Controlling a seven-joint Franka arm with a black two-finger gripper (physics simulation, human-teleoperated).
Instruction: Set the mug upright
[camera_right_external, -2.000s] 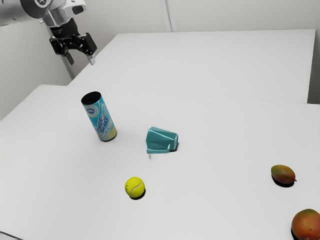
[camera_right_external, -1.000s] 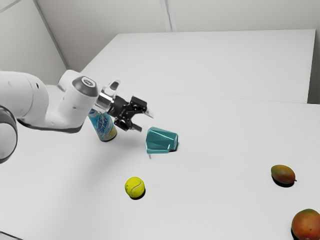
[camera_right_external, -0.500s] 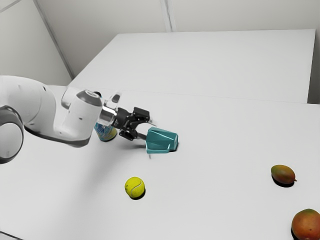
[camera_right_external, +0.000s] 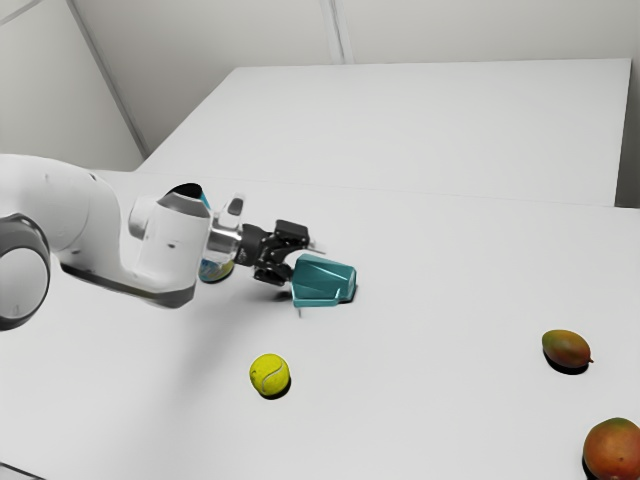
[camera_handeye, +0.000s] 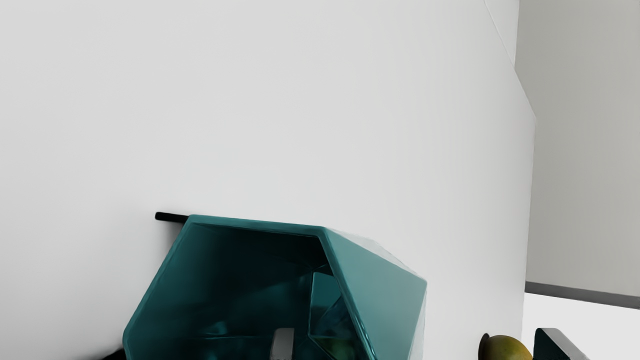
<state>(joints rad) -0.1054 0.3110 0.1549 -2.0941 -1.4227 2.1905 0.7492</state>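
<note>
The gripper is at the mug, its fingers spread and nothing pinched between them. In the wrist view one finger is at the mug's open mouth, while the other finger stands outside the mug, well apart from its wall. The mug lies on its side on the table, teal and faceted (rather like a cut gem), its mouth toward the arm and its base toward the exterior view's right. Close by stands a blue can with a black lid, partly hidden by the arm. A yellow-green tennis ball rests a little farther out. Well apart from the mug, toward the exterior view's right, lie a green-and-red mango and a redder mango. Beyond it all is a pale wall.
</note>
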